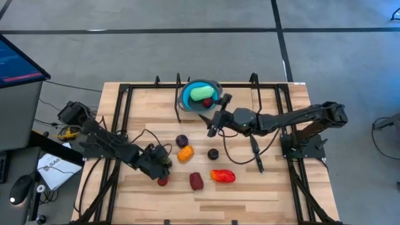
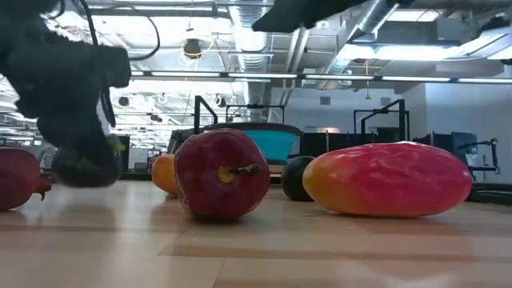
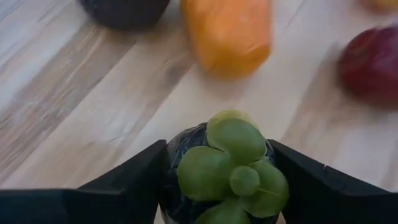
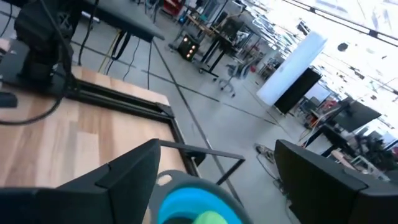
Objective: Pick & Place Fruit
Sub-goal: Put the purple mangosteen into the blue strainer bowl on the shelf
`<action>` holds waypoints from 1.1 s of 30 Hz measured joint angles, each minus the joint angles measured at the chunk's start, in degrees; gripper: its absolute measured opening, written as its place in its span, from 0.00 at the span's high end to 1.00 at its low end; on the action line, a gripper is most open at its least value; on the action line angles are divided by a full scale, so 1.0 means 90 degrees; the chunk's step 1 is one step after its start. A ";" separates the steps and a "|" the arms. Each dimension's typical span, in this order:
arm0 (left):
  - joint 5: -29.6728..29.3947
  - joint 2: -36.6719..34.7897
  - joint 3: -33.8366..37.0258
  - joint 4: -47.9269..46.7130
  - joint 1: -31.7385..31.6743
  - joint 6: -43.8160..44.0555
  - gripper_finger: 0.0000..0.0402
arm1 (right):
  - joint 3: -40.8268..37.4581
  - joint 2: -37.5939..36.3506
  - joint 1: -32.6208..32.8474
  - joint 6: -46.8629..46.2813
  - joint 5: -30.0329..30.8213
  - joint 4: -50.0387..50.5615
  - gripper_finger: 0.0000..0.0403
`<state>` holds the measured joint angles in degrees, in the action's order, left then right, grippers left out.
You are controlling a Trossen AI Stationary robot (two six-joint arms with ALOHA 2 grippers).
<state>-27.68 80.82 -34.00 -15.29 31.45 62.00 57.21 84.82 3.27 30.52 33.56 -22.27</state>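
Your left gripper [image 1: 164, 164], lower left of the frame, has its fingers around the mangosteen; your right gripper [image 1: 217, 115] hangs spread apart beside the blue bowl [image 1: 187, 95].

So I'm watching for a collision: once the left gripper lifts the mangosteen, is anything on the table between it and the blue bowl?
Yes. The left gripper has the mangosteen between its fingers. On a straight line to the blue bowl lie the orange fruit and the purple fruit. Lifted above them, nothing visible blocks the way.

The grey concrete floor [image 1: 187, 15] has dark lines. A monitor [image 1: 19, 62] stands beside the wooden table [image 1: 275, 194]. Ceiling pipes [image 2: 264, 32] and strip lights [image 2: 416, 52] hang above.
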 joint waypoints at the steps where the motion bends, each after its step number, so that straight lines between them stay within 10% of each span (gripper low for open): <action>1: -0.0034 -0.0075 0.0000 0.0064 -0.0035 -0.0001 0.37 | -0.0002 -0.0089 -0.0024 0.0013 -0.0001 0.0081 0.23; 15: -0.0556 -0.1722 0.0000 0.1459 -0.1292 -0.2763 0.38 | -0.0009 -0.0545 -0.0321 -0.1621 -0.0058 0.2398 0.23; 33: 0.2263 -0.0775 -0.1650 0.3031 -0.3688 -0.6069 0.38 | -0.0366 -0.0542 0.1236 -0.5783 0.2136 0.5617 0.23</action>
<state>-7.31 73.84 -48.85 11.99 -1.74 7.39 53.92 79.95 14.39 -21.53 52.78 28.28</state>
